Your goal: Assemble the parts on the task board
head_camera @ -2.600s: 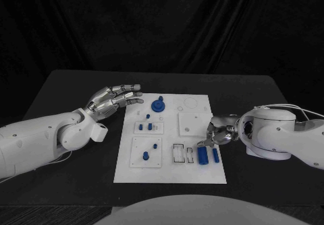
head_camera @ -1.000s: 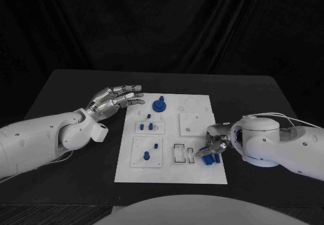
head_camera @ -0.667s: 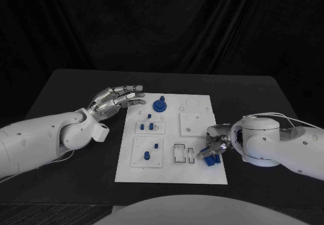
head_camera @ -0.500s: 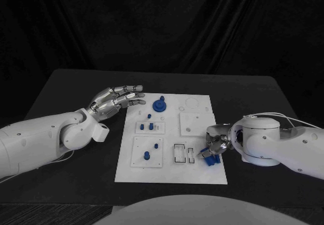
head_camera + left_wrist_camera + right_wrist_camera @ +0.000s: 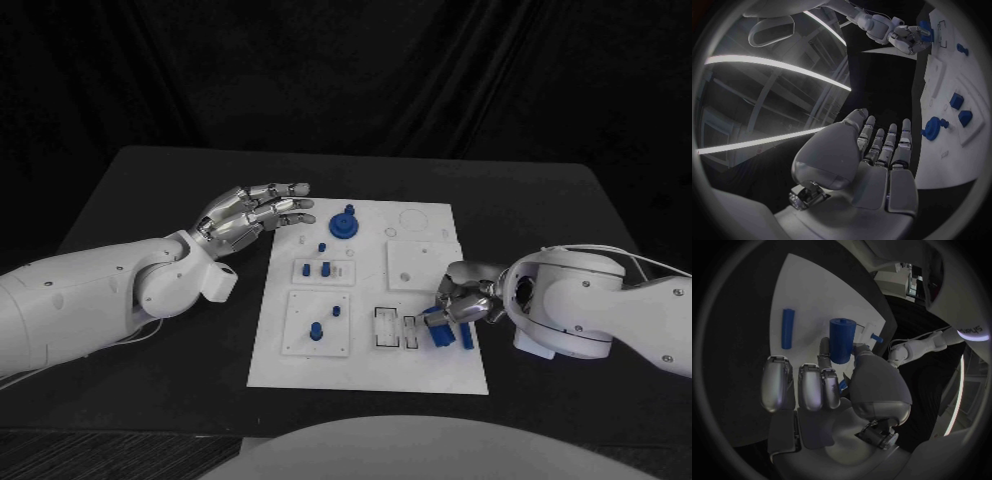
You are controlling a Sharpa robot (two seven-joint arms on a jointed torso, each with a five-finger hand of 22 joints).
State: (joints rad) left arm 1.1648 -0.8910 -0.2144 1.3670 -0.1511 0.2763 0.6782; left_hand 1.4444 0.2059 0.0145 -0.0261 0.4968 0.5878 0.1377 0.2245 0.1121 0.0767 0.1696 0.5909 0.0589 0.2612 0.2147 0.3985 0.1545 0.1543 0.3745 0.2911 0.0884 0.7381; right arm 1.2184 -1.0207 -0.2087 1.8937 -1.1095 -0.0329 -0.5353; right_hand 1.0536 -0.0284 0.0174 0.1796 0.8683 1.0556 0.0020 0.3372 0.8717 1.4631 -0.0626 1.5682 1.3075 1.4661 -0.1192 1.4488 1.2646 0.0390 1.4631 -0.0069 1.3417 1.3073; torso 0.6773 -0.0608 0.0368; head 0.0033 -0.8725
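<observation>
The white task board lies in the middle of the black table. Over its near right part, my right hand grips a thick blue cylinder; the right wrist view shows that cylinder pinched between thumb and fingers. A slim blue rod lies on the board beside it, the same rod flat on the white plate. My left hand hovers open, fingers spread, by the board's far left corner, palm empty.
A blue round knob stands at the board's far end. Small blue pegs sit in the left middle block, two more pegs in the near left block. Empty slots lie left of my right hand.
My right hand has shifted only slightly and grips the thick blue cylinder, which now sits tilted. The left hand has stayed put.
</observation>
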